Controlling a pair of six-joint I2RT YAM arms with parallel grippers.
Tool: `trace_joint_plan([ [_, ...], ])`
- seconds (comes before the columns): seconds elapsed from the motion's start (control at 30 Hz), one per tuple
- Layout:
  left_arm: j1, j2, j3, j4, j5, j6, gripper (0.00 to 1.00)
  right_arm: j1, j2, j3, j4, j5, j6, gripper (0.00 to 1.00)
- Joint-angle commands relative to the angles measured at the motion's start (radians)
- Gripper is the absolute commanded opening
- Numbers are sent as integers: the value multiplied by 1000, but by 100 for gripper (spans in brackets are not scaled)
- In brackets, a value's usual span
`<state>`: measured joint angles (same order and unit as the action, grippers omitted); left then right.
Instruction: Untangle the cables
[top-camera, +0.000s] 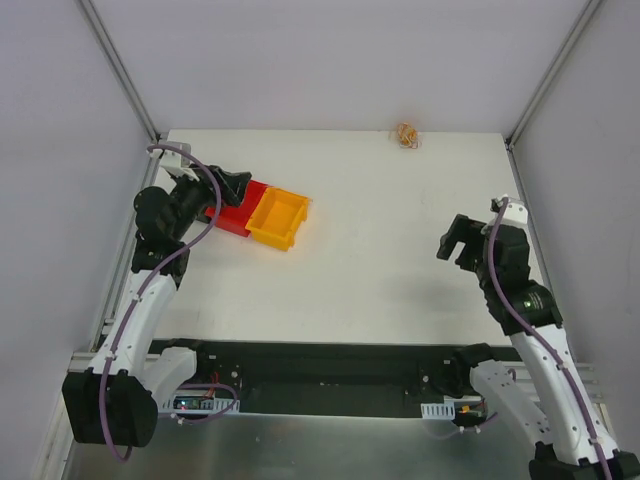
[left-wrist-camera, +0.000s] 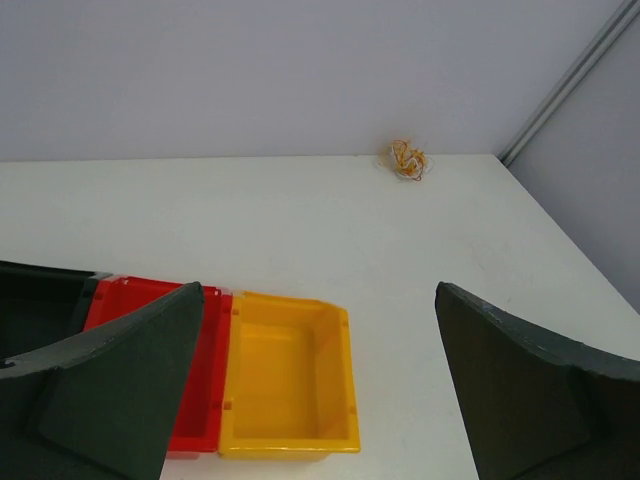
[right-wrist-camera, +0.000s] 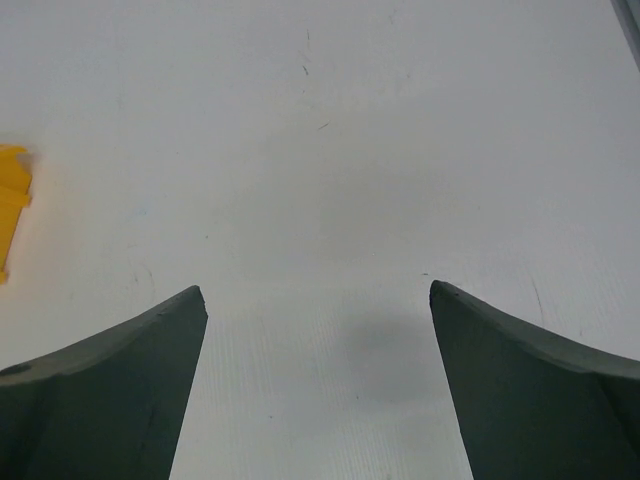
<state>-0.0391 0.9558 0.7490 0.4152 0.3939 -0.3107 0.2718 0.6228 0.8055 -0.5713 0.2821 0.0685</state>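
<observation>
Right gripper (right-wrist-camera: 318, 290), jaws wide apart and empty, hovers well right of the yellow bin (top-camera: 278, 218). Left gripper (left-wrist-camera: 318, 290), likewise apart and empty, hangs just left of it. Cables (top-camera: 406, 134), a tiny orange tangle, lie far beyond it, rightward.

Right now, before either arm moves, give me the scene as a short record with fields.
cables: small orange-tan and whitish tangle, far edge of the table, right of centre, nothing touching it
left end effector: open, empty, at the red bin's left end
right end effector: open, empty, above bare table on the right
red bin: left part of table, side by side with the yellow bin
yellow bin: right of the red bin, nothing inside
task state: untangling not yet begun
</observation>
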Motion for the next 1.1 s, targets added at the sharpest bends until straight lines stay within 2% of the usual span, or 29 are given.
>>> trace_joint_plan([
  [0.0,1,15,6,79,25,-70,99,-3,118,32,212,-24,56,96],
  [0.2,1,63,15,97,95,-106,99,-17,386,-8,632,29,224,96],
  [0.3,2,84,24,97,126,-129,97,-43,544,44,750,76,312,96],
  [0.37,1,98,35,86,154,-127,97,-54,656,107,781,107,358,96],
  [0.5,1,126,49,74,186,-142,98,-100,874,217,801,71,454,96],
  [0.63,1,173,61,77,209,-166,99,-140,1070,312,924,3,456,96],
  [0.73,-1,201,67,99,232,-218,99,-186,1242,463,959,-133,464,96],
  [0.9,-2,222,50,160,264,-292,98,-220,1500,716,1018,-248,576,98],
  [1.03,-4,248,61,163,293,-330,99,-224,1663,921,993,-195,698,99],
  [1.07,-5,253,64,163,295,-338,98,-227,1707,969,990,-196,721,97],
])
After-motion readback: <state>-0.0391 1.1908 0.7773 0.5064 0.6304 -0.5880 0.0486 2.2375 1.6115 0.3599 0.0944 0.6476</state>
